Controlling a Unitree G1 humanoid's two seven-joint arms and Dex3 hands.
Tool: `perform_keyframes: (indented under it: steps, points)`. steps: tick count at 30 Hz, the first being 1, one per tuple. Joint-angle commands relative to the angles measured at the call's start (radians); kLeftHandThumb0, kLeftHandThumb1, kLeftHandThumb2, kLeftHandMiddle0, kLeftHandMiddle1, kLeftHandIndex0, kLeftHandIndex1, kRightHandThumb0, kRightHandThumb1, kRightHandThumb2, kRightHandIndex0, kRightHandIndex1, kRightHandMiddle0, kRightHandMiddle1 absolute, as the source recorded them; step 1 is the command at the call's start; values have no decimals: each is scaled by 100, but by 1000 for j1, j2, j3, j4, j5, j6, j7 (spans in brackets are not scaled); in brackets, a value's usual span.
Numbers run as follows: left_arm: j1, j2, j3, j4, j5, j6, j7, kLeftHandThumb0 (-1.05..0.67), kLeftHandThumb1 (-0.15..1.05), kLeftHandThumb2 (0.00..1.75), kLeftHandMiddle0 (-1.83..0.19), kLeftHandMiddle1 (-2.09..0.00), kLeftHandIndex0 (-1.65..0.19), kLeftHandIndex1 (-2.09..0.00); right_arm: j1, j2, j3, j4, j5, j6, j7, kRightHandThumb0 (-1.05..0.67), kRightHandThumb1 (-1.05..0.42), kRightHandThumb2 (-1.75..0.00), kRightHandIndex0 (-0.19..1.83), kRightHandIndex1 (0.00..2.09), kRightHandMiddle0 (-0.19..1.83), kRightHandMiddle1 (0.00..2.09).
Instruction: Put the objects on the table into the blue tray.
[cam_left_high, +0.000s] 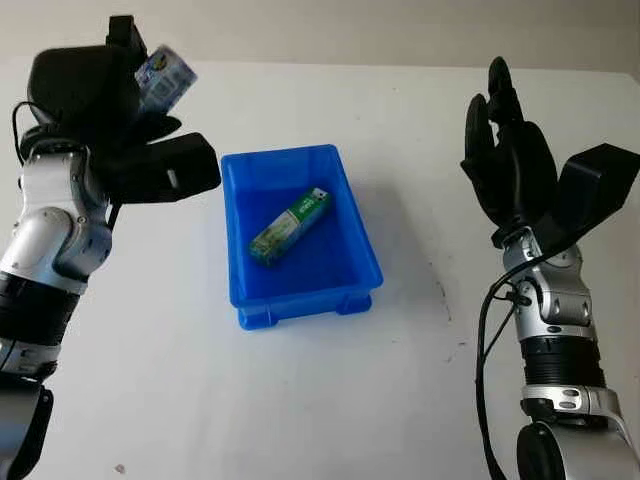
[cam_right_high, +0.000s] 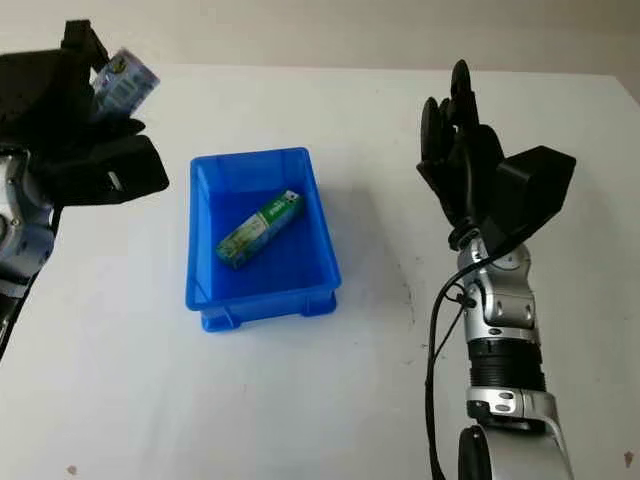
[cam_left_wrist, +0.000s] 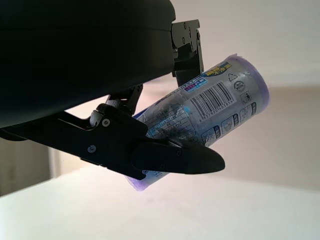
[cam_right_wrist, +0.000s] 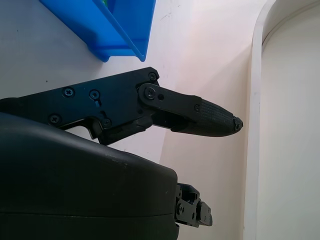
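One tube (cam_left_wrist: 210, 115) inside left hand (cam_left_high: 110, 110).

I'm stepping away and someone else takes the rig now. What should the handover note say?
Left hand: shut on the purple tube, held above the table left of the blue tray, not over it.
Right hand: open, raised right of the tray.
Done: green box lies in the tray.
Left: carry the tube over the tray and release it.

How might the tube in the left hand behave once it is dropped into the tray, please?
The tube looks round, so it may roll until it meets the green box or a tray wall. Its glossy wrap could slip in the left hand. It probably is light.
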Motion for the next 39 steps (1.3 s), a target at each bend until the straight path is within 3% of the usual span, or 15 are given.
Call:
perform_keyframes:
  steps: [1,5,8,12,15,21,26,31,33,35,37,39]
  points:
    - [5,15,9,-87,2,-14,-54,-46,105,38,-88,-209,-18,-207,-2,3,-3,0,0,-8,-1,-63,-105,-62,-19,0,-19,0]
    - [23,0,11,-238,-30,-50,-189,-47,105,37,-75,-209,-31,-209,1,7,0,-5,1,-8,-1,-63,-105,-61,-19,0,-19,0]
    - [53,-19,11,-334,-61,-88,-255,-45,105,37,-67,-209,-28,-200,5,14,1,-10,0,-5,-7,-63,-105,-60,-19,0,-19,0]
    - [77,-34,-23,-396,-41,-139,-320,-46,105,42,-77,-209,-22,-198,13,21,2,-18,-1,-4,-14,-63,-105,-61,-19,0,-19,0]
    - [81,-46,-58,-378,-27,-194,-348,-47,105,42,-81,-209,-23,-203,19,27,3,-23,-2,-8,-19,-63,-105,-62,-19,0,-19,0]
    - [121,-80,-98,-333,-23,-220,-436,-47,105,45,-89,-209,-21,-209,29,34,2,-28,-1,-14,-18,-64,-105,-63,-19,0,-19,0]
    - [154,-109,-127,-277,-9,-222,-467,-47,105,50,-108,-209,-27,-209,36,31,0,-21,0,-25,-10,-62,-105,-63,-19,0,-19,0]
    - [160,-132,-129,-235,15,-208,-471,-44,105,56,-106,-209,-15,-209,43,34,0,-36,-3,-13,-19,-62,-105,-62,-19,0,-19,0]
    - [162,-144,-128,-225,22,-196,-464,-46,105,59,-96,-209,1,-209,45,36,-1,-39,-1,-7,-24,-62,-105,-61,-19,0,-19,0]
    - [163,-152,-127,-216,29,-196,-451,-56,105,63,-78,-209,13,-139,47,36,-1,-41,-1,-5,-25,-61,-105,-61,-19,0,-19,0]
    - [165,-158,-123,-210,30,-197,-433,-64,105,65,-80,-209,17,-94,49,36,-3,-44,1,-3,-25,-61,-105,-61,-19,0,-19,0]
    - [164,-167,-110,-209,8,-192,-431,-68,105,66,-79,-209,18,-72,48,34,-3,-44,1,-2,-24,-61,-105,-62,-19,0,-19,0]
